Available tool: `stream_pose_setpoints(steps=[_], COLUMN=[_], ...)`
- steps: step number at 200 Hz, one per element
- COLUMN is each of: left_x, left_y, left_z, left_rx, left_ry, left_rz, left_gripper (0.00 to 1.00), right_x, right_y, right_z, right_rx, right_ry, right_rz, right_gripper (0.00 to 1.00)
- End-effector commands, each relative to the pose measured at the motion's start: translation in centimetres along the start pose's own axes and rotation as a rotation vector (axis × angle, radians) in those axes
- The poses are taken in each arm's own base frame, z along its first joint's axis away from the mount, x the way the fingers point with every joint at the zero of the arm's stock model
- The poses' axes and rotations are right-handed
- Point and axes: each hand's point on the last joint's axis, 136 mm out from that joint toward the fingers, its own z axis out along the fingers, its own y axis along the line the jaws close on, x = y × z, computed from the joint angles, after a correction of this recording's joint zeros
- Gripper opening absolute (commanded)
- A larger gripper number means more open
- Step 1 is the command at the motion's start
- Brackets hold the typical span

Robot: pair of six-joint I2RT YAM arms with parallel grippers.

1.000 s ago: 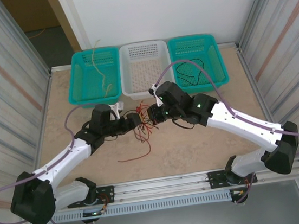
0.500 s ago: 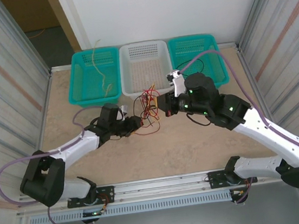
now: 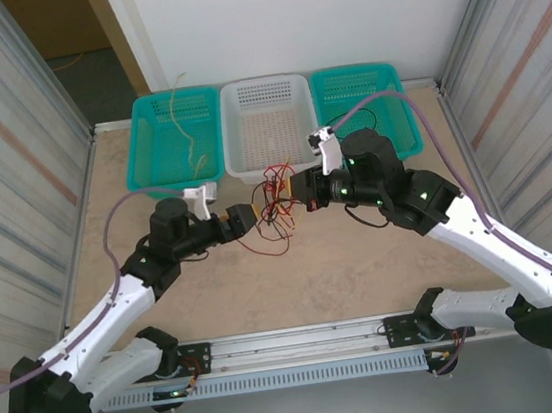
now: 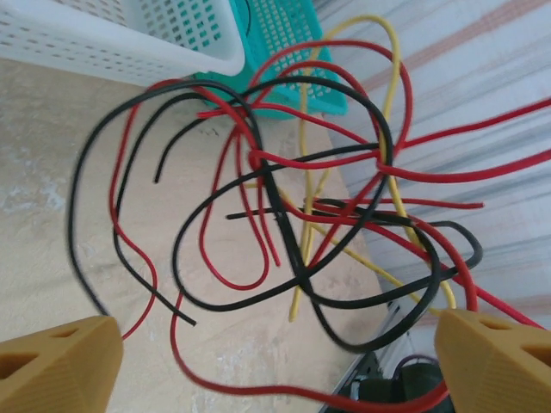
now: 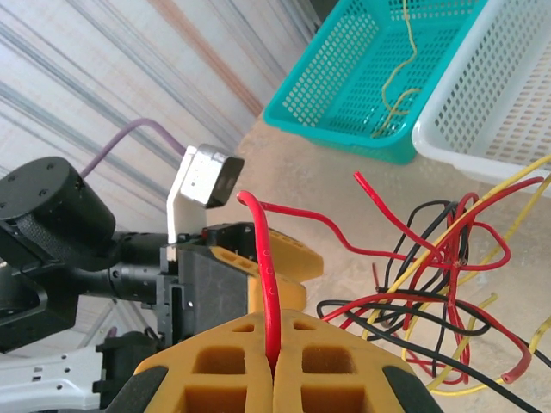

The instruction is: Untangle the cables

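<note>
The cables (image 3: 275, 198) are a tangle of thin red, black and yellow wires, hanging just above the table in front of the white basket. My right gripper (image 3: 301, 189) is shut on a red cable (image 5: 268, 258), which rises from between its yellow fingers (image 5: 274, 325). The rest of the tangle (image 5: 430, 297) trails to the left of it. My left gripper (image 3: 244, 216) faces the tangle from the left, open wide and holding nothing. In the left wrist view its fingertips (image 4: 56, 366) stand far apart, with the cable loops (image 4: 288, 237) ahead of them.
Three baskets line the far edge. The left teal basket (image 3: 175, 138) holds a pale cable (image 3: 187, 127), the white basket (image 3: 268, 127) sits in the middle, and the right teal basket (image 3: 360, 110) holds a black cable (image 3: 352, 133). Ribbed walls close both sides.
My right gripper lifted the tangle off the table toward the white basket. My left gripper has opened wide and risen a little.
</note>
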Motion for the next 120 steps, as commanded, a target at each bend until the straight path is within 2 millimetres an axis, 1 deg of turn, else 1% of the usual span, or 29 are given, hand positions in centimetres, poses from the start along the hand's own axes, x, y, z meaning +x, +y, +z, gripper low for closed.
stream_pose_setpoints(steps=[1, 19, 35, 56, 79, 103, 120], left_x=[0.2, 0.0, -0.8, -1.6, -1.6, -2.0, -1.8], left_y=[-1.4, -1.9, -2.4, -1.9, -1.4, -1.3, -0.8], left_z=[1.4, 2.7, 3.3, 4.0, 4.7, 4.5, 4.8], left_rx=[0.036, 0.064, 0.091, 0.060, 0.057, 0.115, 0.100], left_ry=[0.047, 0.057, 0.031, 0.012, 0.019, -0.038, -0.028], left_rz=[0.087, 0.085, 0.083, 0.088, 0.065, 0.023, 0.008], left_gripper=[0.99, 0.99, 0.99, 0.99, 0.99, 0.99, 0.97], right_x=[0.2, 0.7, 1.2, 1.6, 1.4, 1.2, 0.9], right_y=[1.1, 2.0, 2.8, 3.8, 4.4, 4.6, 5.1], right_z=[1.0, 1.8, 2.3, 2.5, 2.4, 2.1, 1.9], right_rx=[-0.067, -0.094, -0.100, -0.128, -0.150, -0.161, -0.187], right_ry=[0.012, 0.041, 0.064, 0.079, 0.071, 0.060, 0.053], right_rz=[-0.002, -0.015, -0.042, -0.055, -0.058, -0.054, -0.048], right_gripper=[0.00, 0.00, 0.00, 0.00, 0.00, 0.00, 0.00])
